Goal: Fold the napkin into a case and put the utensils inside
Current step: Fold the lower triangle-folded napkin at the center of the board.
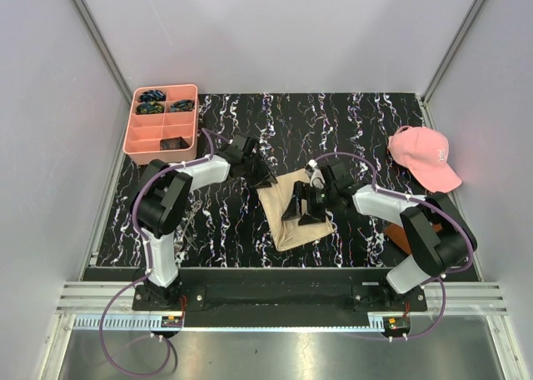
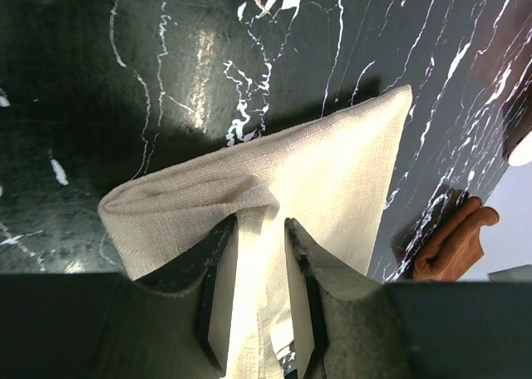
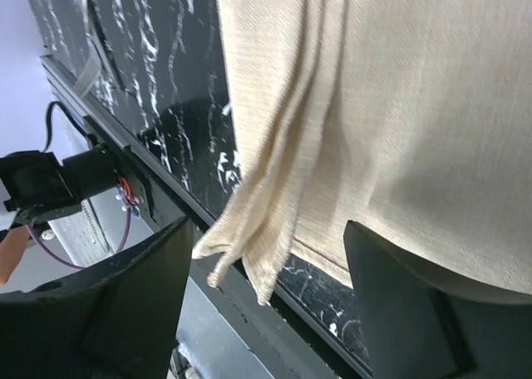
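Observation:
The beige napkin [image 1: 293,228] lies partly folded mid-table on the black marble top. My left gripper [image 1: 262,178] is at its far left corner. In the left wrist view a raised ridge of napkin [image 2: 332,163] runs up between the narrow-set jaws of the left gripper [image 2: 259,223], which is not yet shut on it. My right gripper [image 1: 300,209] hovers over the cloth's middle. Seen from the right wrist, the right gripper [image 3: 268,229] stands wide open, with a loose layered corner of the napkin [image 3: 416,105] hanging free between the fingers. I cannot pick out the utensils among the marble veins.
A pink tray [image 1: 133,134] holding small dark blue-green items sits at the far left. A pink cap [image 1: 425,157] lies at the right. A brown suede square [image 1: 398,234] lies under the right arm. The table's near edge [image 3: 166,204] is close to the napkin corner.

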Action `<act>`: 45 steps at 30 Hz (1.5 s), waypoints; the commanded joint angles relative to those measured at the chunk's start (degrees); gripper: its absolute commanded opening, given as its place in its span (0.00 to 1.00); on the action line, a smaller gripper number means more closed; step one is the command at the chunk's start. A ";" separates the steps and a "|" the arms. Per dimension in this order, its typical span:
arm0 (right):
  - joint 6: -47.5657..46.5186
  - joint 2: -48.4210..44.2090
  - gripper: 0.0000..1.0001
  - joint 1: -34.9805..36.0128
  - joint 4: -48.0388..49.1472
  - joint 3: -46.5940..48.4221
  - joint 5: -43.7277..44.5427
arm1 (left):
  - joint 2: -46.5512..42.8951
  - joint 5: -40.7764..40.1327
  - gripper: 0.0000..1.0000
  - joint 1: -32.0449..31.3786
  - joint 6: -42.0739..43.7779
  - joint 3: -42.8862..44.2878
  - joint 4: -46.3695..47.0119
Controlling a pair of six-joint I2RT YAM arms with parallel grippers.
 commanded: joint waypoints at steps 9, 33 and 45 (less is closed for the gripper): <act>-0.17 0.22 0.89 7.02 -4.96 2.85 5.66 | 1.58 -1.31 0.32 -0.96 0.15 2.81 0.92; -2.62 1.19 0.65 15.20 -22.29 11.21 19.91 | 3.08 -0.70 0.31 -0.96 0.15 2.37 2.24; -2.10 0.49 0.19 15.20 -21.93 9.63 22.19 | 3.52 0.09 0.30 -0.96 0.15 2.46 3.29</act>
